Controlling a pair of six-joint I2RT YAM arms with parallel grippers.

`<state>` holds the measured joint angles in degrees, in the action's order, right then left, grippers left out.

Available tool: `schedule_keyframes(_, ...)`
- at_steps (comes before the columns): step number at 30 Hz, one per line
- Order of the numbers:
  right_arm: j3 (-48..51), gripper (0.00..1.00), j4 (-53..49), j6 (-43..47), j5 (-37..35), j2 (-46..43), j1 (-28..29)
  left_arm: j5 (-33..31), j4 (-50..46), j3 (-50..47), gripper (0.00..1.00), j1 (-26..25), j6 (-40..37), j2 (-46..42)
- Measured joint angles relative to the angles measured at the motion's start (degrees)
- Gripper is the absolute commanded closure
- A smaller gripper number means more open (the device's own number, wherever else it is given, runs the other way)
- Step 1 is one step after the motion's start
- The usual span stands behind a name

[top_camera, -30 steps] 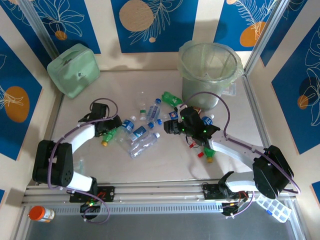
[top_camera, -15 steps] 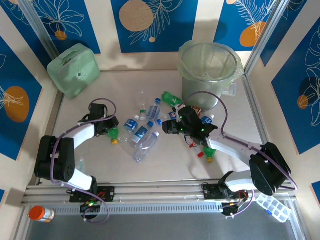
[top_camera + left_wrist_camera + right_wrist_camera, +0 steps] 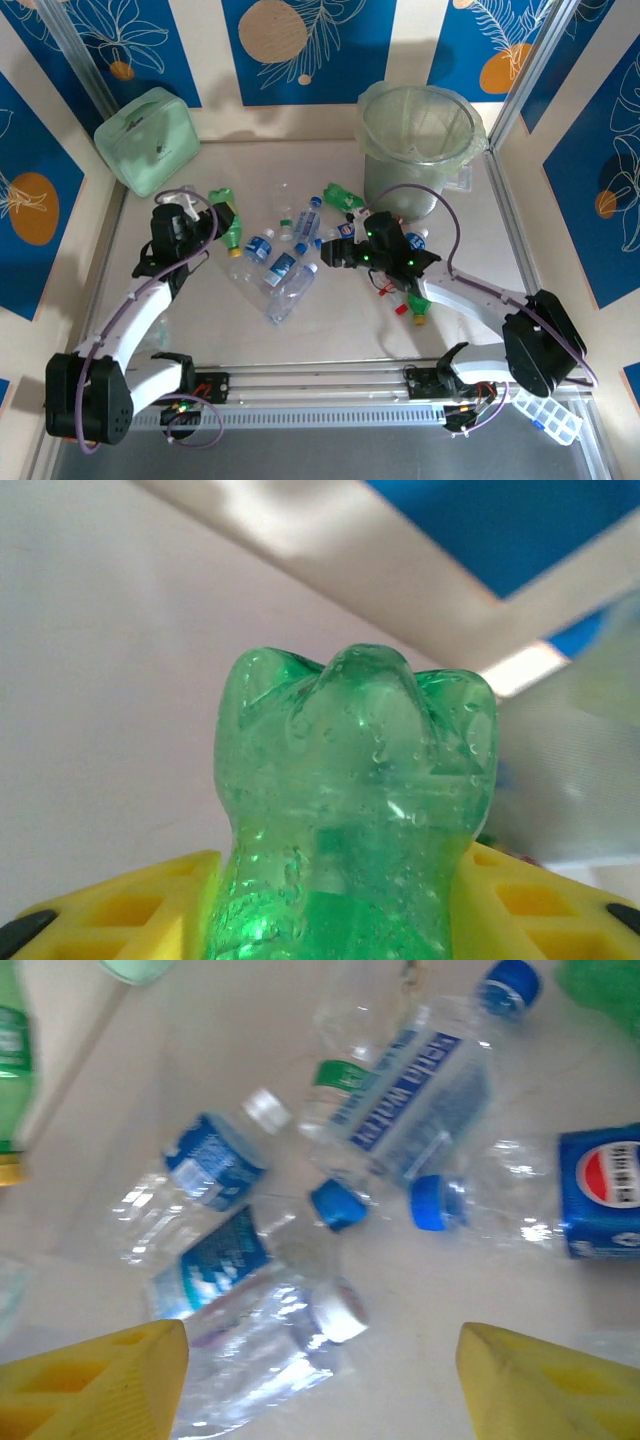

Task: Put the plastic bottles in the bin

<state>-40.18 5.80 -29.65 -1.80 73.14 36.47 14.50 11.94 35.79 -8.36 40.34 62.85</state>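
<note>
A green bottle (image 3: 355, 810) is clamped between the fingers of the left gripper (image 3: 208, 222), well left of the bin (image 3: 400, 175). Clear bottles (image 3: 285, 270) are scattered on the table, left of the bin. The right gripper (image 3: 320, 1390) is held open over them, near the bin's base.

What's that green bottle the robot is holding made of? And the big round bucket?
The green bottle in the left gripper looks like thin, glossy, see-through plastic: light passes through and its lumpy base glints. The bin seems to be fine silver-grey metal mesh, since you can see dimly through its wall; the crinkly clear liner over its rim is probably a plastic bag.
</note>
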Motion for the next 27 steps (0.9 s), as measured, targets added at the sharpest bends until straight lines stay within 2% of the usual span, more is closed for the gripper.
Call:
schedule_keyframes(3,4.48,0.23,7.26,-3.37,8.11,-2.29,-2.82,7.96,13.4,-4.28,0.51,-2.93,5.86,4.81)
schedule_keyframes(6,6.27,0.16,12.24,-5.46,13.7,-2.64,-3.98,13.11,25.9,-7.28,0.52,-6.75,12.15,10.21)
schedule_keyframes(13,6.54,0.1,21.53,-8.35,23.06,-2.03,-2.82,17.59,53.62,-7.89,0.54,-16.76,22.53,20.68)
schedule_keyframes(17,6.58,0.11,25.24,-10.05,26.56,-0.94,-2.82,18.05,60.11,-7.3,0.54,-21.09,24.33,25.31)
schedule_keyframes(25,7.08,0.35,29.64,-12.9,29.38,1.33,-2.67,17.97,64.7,-4.59,0.55,-24.59,24.35,26.29)
schedule_keyframes(27,7.32,0.37,30.29,-13.09,29.33,1.29,-2.73,18.08,65.29,-4.15,0.56,-24.68,24.35,26.64)
